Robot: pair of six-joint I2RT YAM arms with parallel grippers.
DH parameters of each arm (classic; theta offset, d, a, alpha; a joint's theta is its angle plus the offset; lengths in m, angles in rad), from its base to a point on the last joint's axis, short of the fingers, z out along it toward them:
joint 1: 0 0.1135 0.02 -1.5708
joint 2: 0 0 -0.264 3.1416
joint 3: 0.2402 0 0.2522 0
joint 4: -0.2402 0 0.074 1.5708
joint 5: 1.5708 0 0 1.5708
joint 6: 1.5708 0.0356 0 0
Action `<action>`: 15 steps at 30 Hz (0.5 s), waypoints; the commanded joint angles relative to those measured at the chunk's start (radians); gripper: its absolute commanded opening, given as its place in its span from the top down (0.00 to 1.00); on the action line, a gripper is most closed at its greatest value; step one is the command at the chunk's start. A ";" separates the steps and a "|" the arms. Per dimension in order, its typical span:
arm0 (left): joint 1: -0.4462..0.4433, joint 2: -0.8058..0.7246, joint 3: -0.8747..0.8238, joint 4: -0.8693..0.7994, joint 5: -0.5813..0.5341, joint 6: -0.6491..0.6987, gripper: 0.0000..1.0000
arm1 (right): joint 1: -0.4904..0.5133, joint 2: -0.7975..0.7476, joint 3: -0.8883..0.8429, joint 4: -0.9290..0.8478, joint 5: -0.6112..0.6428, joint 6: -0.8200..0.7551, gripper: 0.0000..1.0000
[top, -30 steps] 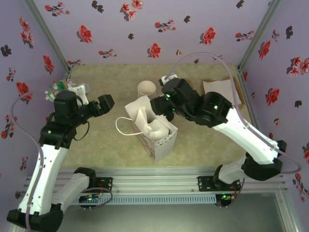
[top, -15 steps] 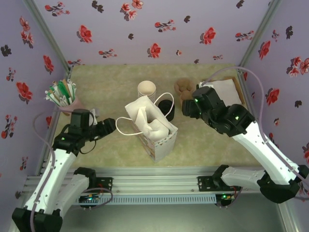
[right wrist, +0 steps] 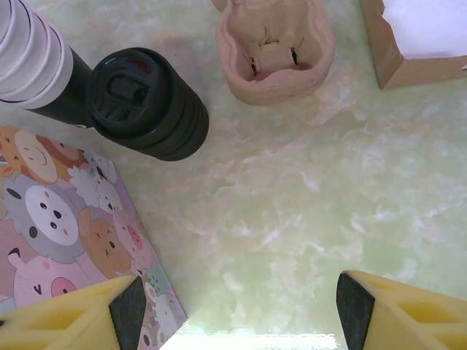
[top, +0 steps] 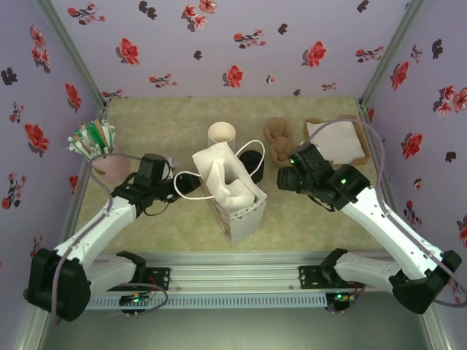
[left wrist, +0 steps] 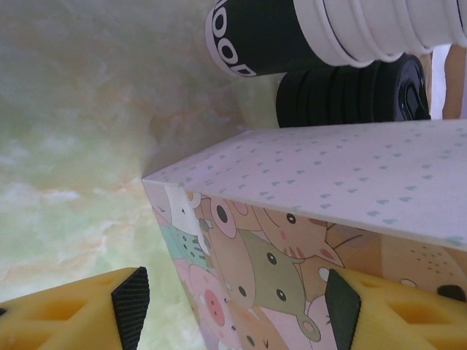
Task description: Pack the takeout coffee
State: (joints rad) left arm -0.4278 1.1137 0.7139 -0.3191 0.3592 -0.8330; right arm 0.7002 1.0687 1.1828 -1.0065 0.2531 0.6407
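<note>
**Both hands open beside the cartoon bag**

The pale green bench (top: pixel 314 219) takes up most of what I can see, with flowered walls round it. In the middle stands the paper bag (top: pixel 244 211), upright and printed with cartoon animals. Its mouth is stuffed with white paper, and one white handle loops out to the left. Where the takeout coffee sits I cannot tell — the paper hides the inside of the bag.

At the far right lies a brown box of white napkins (top: pixel 334 142), and at the far left a pink pot of sticks (top: pixel 95 146). Just behind the bag rises the stack of cream-rimmed cups (top: pixel 222 134). Close beside it is the squat black stack of lids (right wrist: pixel 146 102), and a brown moulded tray (right wrist: pixel 276 51) lies to the right of that.

The left hand (left wrist: pixel 233 302) is low at the bag's left side, jaws apart, with the bag's printed side showing between them — one pad (left wrist: pixel 131 310) is plainly clear of the paper, and it grips nothing. The right hand (right wrist: pixel 239 306) hangs over bare bench to the right of the bag, jaws wide, holding nothing.
</note>
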 commanded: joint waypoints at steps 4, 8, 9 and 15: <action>-0.014 0.094 0.095 0.119 -0.008 0.011 0.32 | -0.020 -0.037 -0.030 0.011 -0.012 0.027 0.28; -0.013 0.149 0.143 0.132 -0.012 0.037 0.32 | -0.029 -0.045 -0.047 0.021 0.000 0.020 0.26; -0.012 0.156 0.151 0.130 -0.018 0.044 0.32 | -0.030 -0.050 -0.052 0.023 0.007 0.015 0.24; 0.005 0.122 0.154 0.079 -0.070 0.075 0.30 | -0.034 -0.091 -0.094 0.064 0.108 -0.034 0.01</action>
State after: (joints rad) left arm -0.4313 1.2659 0.8455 -0.2241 0.3325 -0.8021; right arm 0.6754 1.0122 1.1072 -0.9749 0.2783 0.6235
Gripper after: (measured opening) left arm 0.692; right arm 0.970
